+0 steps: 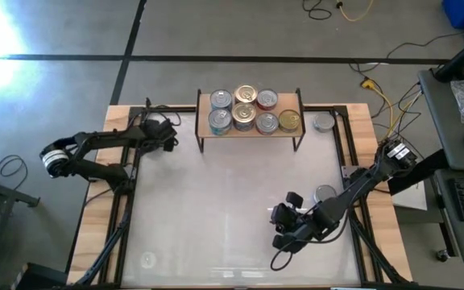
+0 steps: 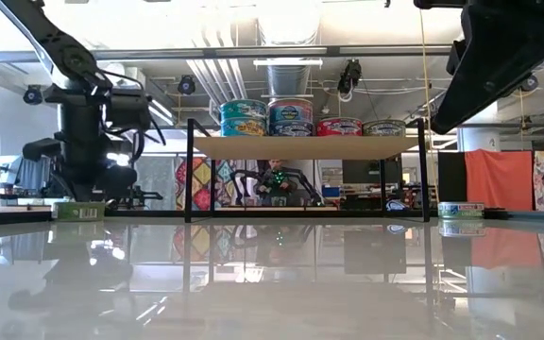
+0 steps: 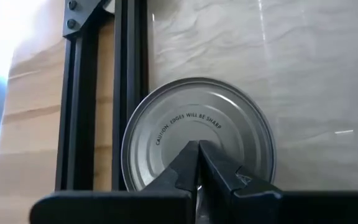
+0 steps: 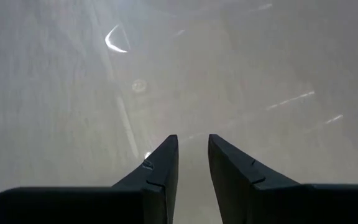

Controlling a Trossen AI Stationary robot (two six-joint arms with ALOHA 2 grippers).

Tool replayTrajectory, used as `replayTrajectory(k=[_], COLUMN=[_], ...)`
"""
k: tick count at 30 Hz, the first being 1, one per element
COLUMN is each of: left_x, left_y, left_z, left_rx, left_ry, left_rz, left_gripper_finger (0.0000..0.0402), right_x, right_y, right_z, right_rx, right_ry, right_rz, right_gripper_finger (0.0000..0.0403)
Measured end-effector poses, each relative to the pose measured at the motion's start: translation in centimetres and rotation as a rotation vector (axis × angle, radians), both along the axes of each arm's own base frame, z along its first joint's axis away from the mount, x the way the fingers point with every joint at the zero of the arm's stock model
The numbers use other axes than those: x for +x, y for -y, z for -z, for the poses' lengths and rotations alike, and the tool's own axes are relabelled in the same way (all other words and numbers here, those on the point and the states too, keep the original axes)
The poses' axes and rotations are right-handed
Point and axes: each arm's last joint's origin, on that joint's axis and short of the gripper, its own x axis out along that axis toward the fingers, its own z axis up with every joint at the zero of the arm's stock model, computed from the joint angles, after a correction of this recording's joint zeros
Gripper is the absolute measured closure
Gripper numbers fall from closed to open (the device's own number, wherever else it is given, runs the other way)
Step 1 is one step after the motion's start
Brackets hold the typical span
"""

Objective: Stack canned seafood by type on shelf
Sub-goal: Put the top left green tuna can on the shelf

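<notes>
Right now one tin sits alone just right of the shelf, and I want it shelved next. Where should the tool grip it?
Grip the tin by its short side wall, coming straight down from above. It lies flat with its lid up, so only the wall offers a hold. The fingers probably go front and back, since the shelf and a black rail flank it left and right.

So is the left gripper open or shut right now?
Shut. In the left wrist view the left gripper has its two dark fingers pressed together, no gap, over a silver-topped tin lying flat beside the black frame rail.
</notes>
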Motion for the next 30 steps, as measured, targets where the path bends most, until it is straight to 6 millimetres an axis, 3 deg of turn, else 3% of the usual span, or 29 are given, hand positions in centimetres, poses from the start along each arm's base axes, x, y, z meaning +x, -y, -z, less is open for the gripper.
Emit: replayTrajectory(k=[5, 11, 17, 23, 30], left_x=[0.0, 1.0, 2.9, 4.0, 5.6], left_y=[1.4, 5.0, 8.7, 13.9, 21.4], left_z=[1.0, 1.2, 0.5, 0.3, 0.2], left_rx=[-0.029, -0.041, -0.065, -0.091, -0.154], left_ry=[-0.019, -0.065, 0.017, 0.13, 0.472], left_rz=[0.045, 0.142, 0.272, 0.451, 0.792], left_gripper_finger=[0.0401, 0.0401, 0.0401, 0.0401, 0.0401], right_x=[-0.3, -0.7, -0.9, -1.1, -0.9], right_y=[-0.3, -0.1, 0.0, 0.1, 0.1], right_z=[-0.2, -2.0, -3.4, -3.9, -4.0], right_rx=[0.065, 0.062, 0.057, 0.063, 0.05], right_ry=[-0.031, -0.032, -0.005, 0.002, 0.027], right_rz=[-0.031, -0.038, -0.077, -0.078, -0.078], right_gripper_finger=[0.0335, 0.0333, 0.0318, 0.0309, 0.0321])
